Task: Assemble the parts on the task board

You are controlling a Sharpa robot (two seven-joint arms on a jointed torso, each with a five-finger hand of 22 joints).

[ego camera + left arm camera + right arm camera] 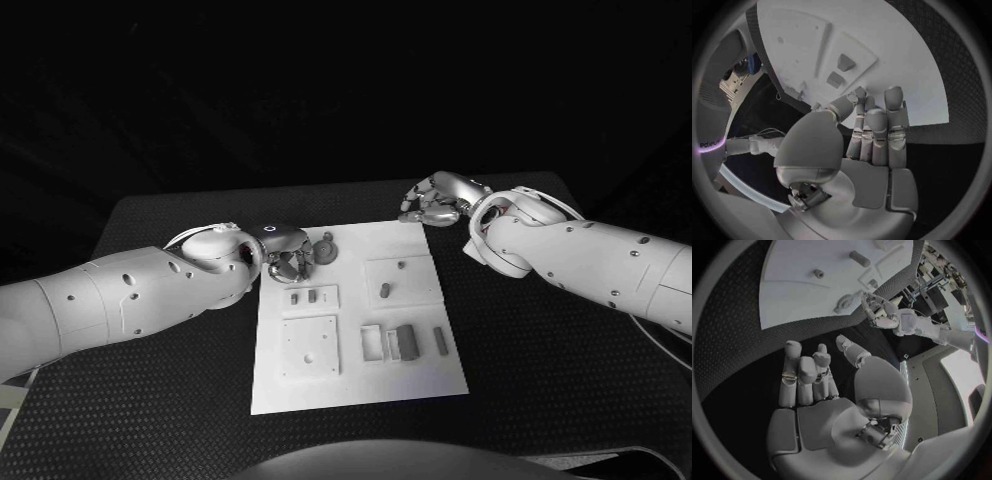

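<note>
The white task board lay in the middle of the black table, with small grey parts resting in its recesses near the front and others farther back. The robot's left hand hovered at the board's far left corner, fingers nearly closed, holding a small part. Its right hand hung just beyond the board's far right corner over the table, empty, its fingers bent but not closed. Two parts sat in the square recess on the right.
</note>
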